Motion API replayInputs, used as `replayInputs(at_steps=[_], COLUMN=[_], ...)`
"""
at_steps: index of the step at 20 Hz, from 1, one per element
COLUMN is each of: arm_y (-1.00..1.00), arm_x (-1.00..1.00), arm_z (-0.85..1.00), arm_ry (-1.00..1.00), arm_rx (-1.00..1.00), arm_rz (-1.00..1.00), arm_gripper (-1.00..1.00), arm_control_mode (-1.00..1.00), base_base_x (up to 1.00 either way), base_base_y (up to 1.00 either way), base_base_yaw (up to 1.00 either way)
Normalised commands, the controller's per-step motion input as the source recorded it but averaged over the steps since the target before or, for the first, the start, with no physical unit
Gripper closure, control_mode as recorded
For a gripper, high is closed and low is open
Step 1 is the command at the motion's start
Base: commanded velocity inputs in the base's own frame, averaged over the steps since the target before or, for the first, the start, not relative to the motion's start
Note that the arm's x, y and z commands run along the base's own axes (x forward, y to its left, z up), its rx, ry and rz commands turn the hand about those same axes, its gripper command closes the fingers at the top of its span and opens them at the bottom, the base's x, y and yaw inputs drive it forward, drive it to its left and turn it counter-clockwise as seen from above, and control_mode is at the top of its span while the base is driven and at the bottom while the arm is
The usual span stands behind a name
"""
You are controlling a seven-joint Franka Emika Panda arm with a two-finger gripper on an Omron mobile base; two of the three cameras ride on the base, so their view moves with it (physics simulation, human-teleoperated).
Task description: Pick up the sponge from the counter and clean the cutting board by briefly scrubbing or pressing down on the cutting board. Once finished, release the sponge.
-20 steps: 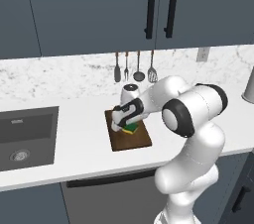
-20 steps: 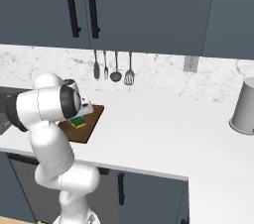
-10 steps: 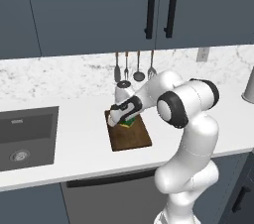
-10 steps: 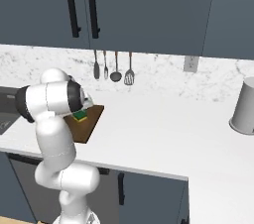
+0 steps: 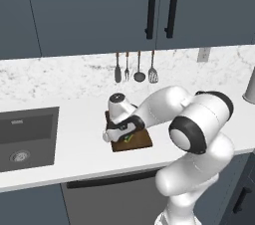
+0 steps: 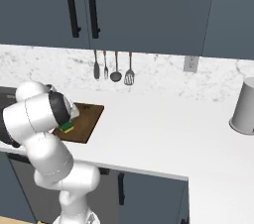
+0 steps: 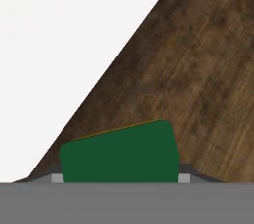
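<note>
The tool (image 5: 121, 134), clenched on the sponge (image 7: 119, 154), holds its green face low over the cutting board (image 7: 198, 69) near the edge beside the white counter (image 7: 59, 29), seemingly to press or scrub the wood.

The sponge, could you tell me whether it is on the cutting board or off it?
On it: the sponge lies over the cutting board near its edge.

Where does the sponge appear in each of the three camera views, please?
Left base view: sponge, just below centre, on the cutting board under the hand.
Right base view: lower left, beside the arm.
Hand view: bottom centre.
Shared landmark: the brown cutting board.
</note>
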Motion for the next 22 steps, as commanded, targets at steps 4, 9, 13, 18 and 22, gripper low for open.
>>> replayInputs(at_steps=[4,9,13,18,22], arm_y=[0.00,-0.08,-0.19,-0.17,-0.17], arm_x=[-0.34,0.30,0.76,0.69,0.58], arm_z=[0.00,0.00,0.00,0.00,0.00], arm_ry=[0.01,0.00,0.00,0.00,-0.03], arm_rx=[0.00,0.00,0.00,0.00,0.00], arm_rz=[0.00,0.00,0.00,0.00,0.00], arm_gripper=[1.00,1.00,1.00,1.00,1.00], arm_control_mode=[-1.00,-1.00,-1.00,-1.00,-1.00], base_base_x=[0.00,0.00,0.00,0.00,0.00], base_base_y=[0.00,0.00,0.00,0.00,0.00], base_base_yaw=[0.00,0.00,0.00,0.00,0.00])
